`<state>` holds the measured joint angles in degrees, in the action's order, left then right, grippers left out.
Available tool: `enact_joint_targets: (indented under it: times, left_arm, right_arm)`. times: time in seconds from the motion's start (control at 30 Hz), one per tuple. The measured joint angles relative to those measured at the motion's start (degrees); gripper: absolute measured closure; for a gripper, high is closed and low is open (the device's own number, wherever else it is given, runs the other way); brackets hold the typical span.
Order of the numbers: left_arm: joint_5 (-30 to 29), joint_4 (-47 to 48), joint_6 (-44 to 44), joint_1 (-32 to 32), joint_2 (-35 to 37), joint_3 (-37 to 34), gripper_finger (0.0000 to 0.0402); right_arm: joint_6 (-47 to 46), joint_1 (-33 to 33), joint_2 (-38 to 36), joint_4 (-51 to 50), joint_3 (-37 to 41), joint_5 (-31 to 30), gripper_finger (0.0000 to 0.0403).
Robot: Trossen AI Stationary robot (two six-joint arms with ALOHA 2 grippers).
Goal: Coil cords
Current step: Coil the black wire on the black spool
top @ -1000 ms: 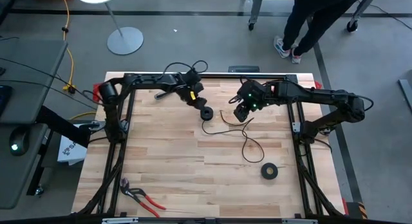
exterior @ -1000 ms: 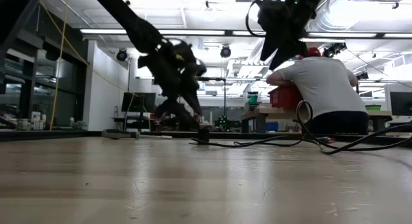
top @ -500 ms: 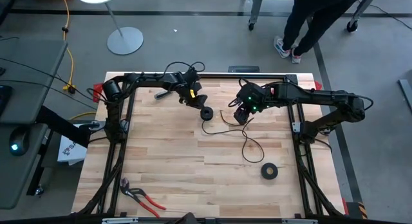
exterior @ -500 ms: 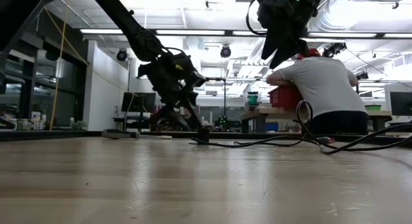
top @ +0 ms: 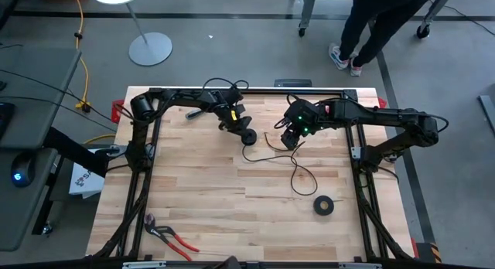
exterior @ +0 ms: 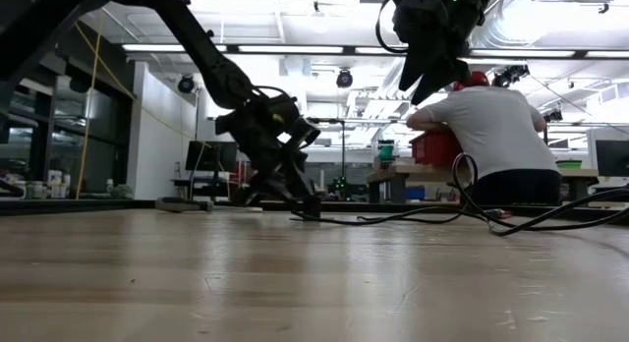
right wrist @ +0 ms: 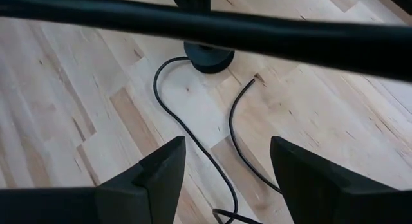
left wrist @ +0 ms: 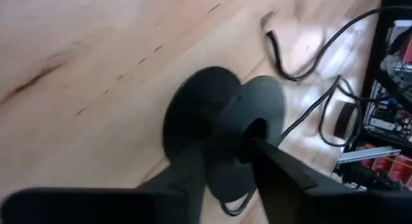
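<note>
**Desk:** What changed in the last second?

**Photographer:** The left claw (top: 241, 129) has dropped. It hung above the wood a moment ago, and now it is down at the black reel (top: 249, 136) near the back of the table (top: 193, 192). In its own wrist view it sits around the reel's front flange. I cannot tell whether it has actually gripped the reel.

**Desk:** And the other arm?

**Photographer:** The right claw (top: 289, 137) has barely moved. It hovers well above the table just right of the reel, spread wide and holding nothing.

**Desk:** Where is the cord?

**Photographer:** The cord (right wrist: 193, 135) lies loose on the table. It curves away from the foot of the reel, passes under the right claw and trails off toward the tape roll (top: 324, 206). One free end lies near the reel. No turns show on the reel.

**Desk:** So how far along is the job?

**Photographer:** I would say it is at the start. The left arm seems to be securing the reel so the right can come down for the slack. No coiling is done yet.
</note>
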<state>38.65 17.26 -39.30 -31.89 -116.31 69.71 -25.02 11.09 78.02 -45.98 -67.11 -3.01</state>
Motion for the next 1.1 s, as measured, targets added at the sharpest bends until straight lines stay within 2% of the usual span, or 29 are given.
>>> enact_joint_targets:
  times: [0.1,0.13,0.33,0.43,0.5,0.6,0.7,0.8,0.9,1.1]
  left_arm:
    - [2.25,-1.28,0.5,0.26,0.31,0.0,0.0373]
    - [2.88,-1.45,0.79,0.26,0.77,0.0,0.0384]
    - [3.23,-2.04,4.26,-0.31,5.34,0.0,0.0399]
    - [4.02,-1.93,13.12,-0.51,10.72,-0.02,0.04]
    - [4.1,-0.94,21.58,-0.21,15.61,-0.02,0.04]
    - [2.17,-0.51,31.83,0.85,23.9,-0.02,0.04]
    - [-1.5,-1.69,36.6,2.37,31.89,-0.02,0.0401]
    - [-4.8,-5.15,36.39,3.46,38.43,-0.02,0.0401]
    - [-6.83,-10.52,32.43,3.93,43.08,-0.02,0.0401]
    - [-10.68,-18.92,24.03,3.95,48.28,0.0,0.0401]
  right_arm:
    - [0.34,0.0,-0.02,0.0,0.0,0.01,0.0183]
    - [0.81,0.0,-0.08,-0.02,0.0,-0.01,0.0183]
    - [2.97,0.04,-1.15,1.31,0.0,-0.22,0.0183]
    - [5.73,0.07,-2.93,5.23,0.0,0.46,0.0183]
    - [8.71,0.09,-4.01,8.76,0.0,3.24,0.0183]
    - [10.25,0.17,-4.7,13.06,-0.04,5.19,0.0183]
    - [11.04,0.38,-4.64,16.12,-0.04,5.3,0.0183]
    - [12.07,0.6,-4.26,21.45,-0.04,5.26,0.0183]
    - [13.17,0.64,-3.68,28.94,-0.04,5.07,0.0183]
    - [13.45,1.44,-0.37,45.72,-0.03,5.59,0.0183]
